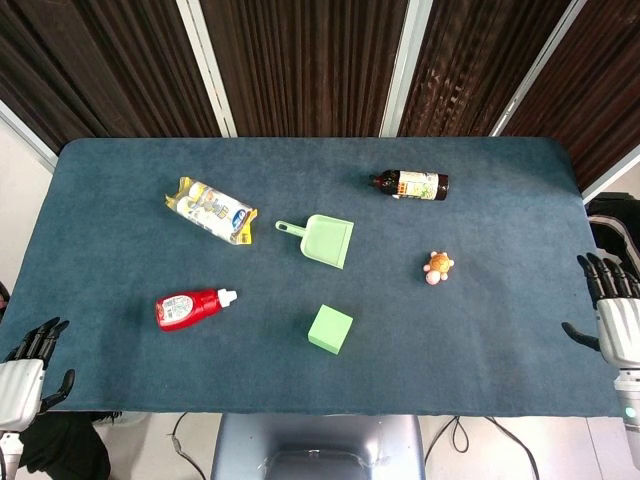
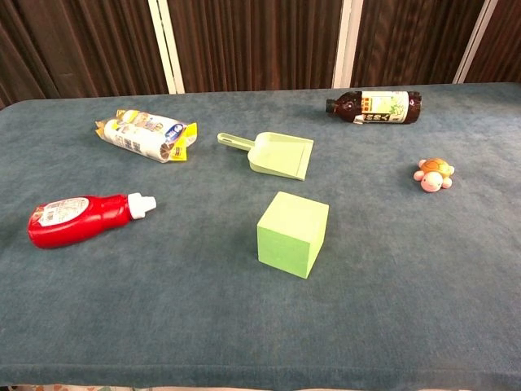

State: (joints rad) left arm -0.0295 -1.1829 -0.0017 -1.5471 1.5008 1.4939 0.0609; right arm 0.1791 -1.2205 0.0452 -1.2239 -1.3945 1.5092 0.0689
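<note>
My right hand [image 1: 614, 318] hangs open over the table's right edge, holding nothing; the chest view does not show it. Nearest to it is a small toy turtle [image 1: 437, 267] [image 2: 432, 173] lying alone on the blue cloth. My left hand [image 1: 24, 372] is open at the front left corner, off the table, fingers spread and holding nothing. Between them lie a green cube [image 1: 330, 329] [image 2: 292, 234], a green dustpan [image 1: 322, 239] [image 2: 275, 154] and a red bottle [image 1: 190, 307] [image 2: 78, 217] on its side.
A dark brown bottle [image 1: 413, 184] [image 2: 376, 107] lies on its side at the back right. A yellow and white packet [image 1: 209, 210] [image 2: 146, 135] lies at the back left. The blue table [image 1: 120, 260] ends at dark slatted panels behind.
</note>
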